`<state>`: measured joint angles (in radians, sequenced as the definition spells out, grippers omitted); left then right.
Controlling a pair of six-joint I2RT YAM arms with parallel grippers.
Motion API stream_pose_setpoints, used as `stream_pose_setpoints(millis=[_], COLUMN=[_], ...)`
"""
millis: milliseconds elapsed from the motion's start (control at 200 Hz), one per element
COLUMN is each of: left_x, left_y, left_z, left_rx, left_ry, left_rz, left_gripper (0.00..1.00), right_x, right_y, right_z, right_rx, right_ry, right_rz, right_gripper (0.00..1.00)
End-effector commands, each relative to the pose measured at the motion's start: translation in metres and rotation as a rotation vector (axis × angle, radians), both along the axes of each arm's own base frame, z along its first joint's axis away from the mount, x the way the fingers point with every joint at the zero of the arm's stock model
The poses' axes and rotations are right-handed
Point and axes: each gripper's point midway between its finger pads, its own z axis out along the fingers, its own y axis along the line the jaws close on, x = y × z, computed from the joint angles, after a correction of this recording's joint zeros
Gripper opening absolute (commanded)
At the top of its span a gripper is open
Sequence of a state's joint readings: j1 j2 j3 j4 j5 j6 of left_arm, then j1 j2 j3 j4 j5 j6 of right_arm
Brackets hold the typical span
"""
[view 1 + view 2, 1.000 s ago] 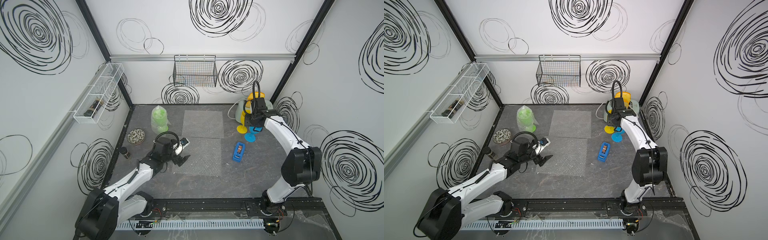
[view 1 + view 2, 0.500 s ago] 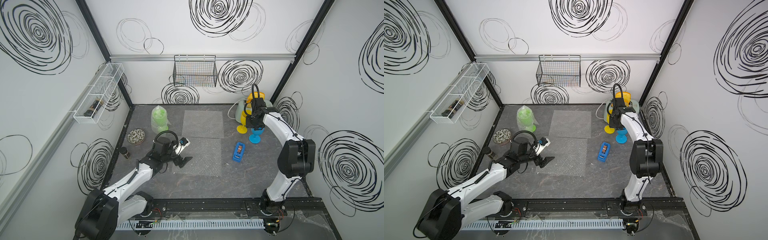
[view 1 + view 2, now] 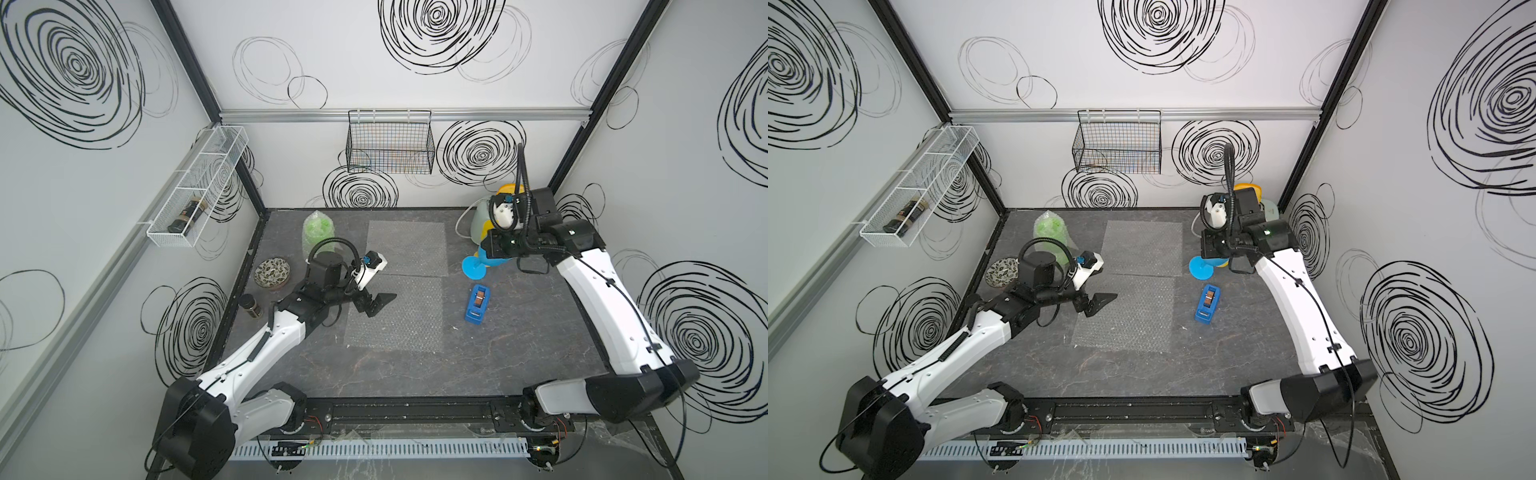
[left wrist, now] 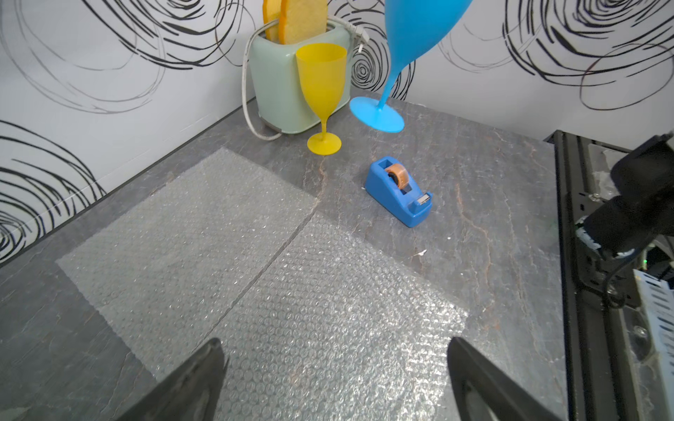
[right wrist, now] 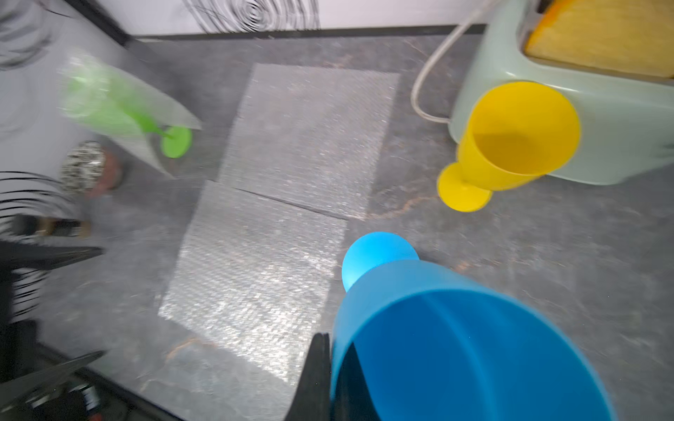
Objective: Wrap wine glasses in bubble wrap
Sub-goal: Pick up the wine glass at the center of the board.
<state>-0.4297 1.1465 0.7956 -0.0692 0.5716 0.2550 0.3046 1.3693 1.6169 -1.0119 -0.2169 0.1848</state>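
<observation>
two flat bubble wrap sheets [image 3: 407,248] lie end to end on the middle of the table [image 3: 540,332]. your left gripper [image 3: 376,302] hangs over the nearer sheet's edge, jaws spread wide, holding nothing. the top views hide your right gripper [image 5: 330,375] under its wrist. the right wrist view shows it clamped on the rim of the blue goblet [image 5: 456,328]. the left wrist view shows that goblet tilted, beside the upright yellow goblet [image 4: 322,91]. the green goblet [image 5: 175,140], already in wrap, stands well apart from both grippers. the tape dispenser [image 3: 477,305] sits beside the nearer sheet.
</observation>
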Motion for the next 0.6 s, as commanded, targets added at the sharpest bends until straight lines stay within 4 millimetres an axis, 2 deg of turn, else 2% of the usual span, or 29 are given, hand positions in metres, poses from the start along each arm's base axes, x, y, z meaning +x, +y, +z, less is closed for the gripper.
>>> stream_pose_setpoints(millis=[0, 40, 120, 245, 395, 595], left_x=[-0.015, -0.017, -0.02, -0.022, -0.026, -0.032], left_y=[-0.015, -0.016, -0.018, -0.019, -0.024, -0.03], left_z=[0.002, -0.001, -0.012, -0.025, -0.038, -0.059], left_rx=[0.002, 0.001, 0.011, 0.034, 0.074, 0.095], left_ry=[0.037, 0.04, 0.053, 0.075, 0.068, 0.109], left_rz=[-0.098, -0.108, -0.115, -0.115, -0.143, -0.165], left_gripper=[0.98, 1.0, 0.94, 0.87, 0.76, 0.62], right_x=[-0.02, -0.028, -0.041, -0.056, -0.07, -0.078], right_y=[0.061, 0.079, 0.109, 0.137, 0.158, 0.173], right_z=[-0.004, -0.007, -0.016, -0.025, -0.037, -0.034], right_rx=[0.222, 0.246, 0.268, 0.323, 0.328, 0.372], right_ry=[0.094, 0.12, 0.147, 0.184, 0.213, 0.212], right_rz=[0.223, 0.286, 0.378, 0.46, 0.518, 0.553], right_gripper=[0.0, 0.0, 0.0, 0.0, 0.0, 0.0])
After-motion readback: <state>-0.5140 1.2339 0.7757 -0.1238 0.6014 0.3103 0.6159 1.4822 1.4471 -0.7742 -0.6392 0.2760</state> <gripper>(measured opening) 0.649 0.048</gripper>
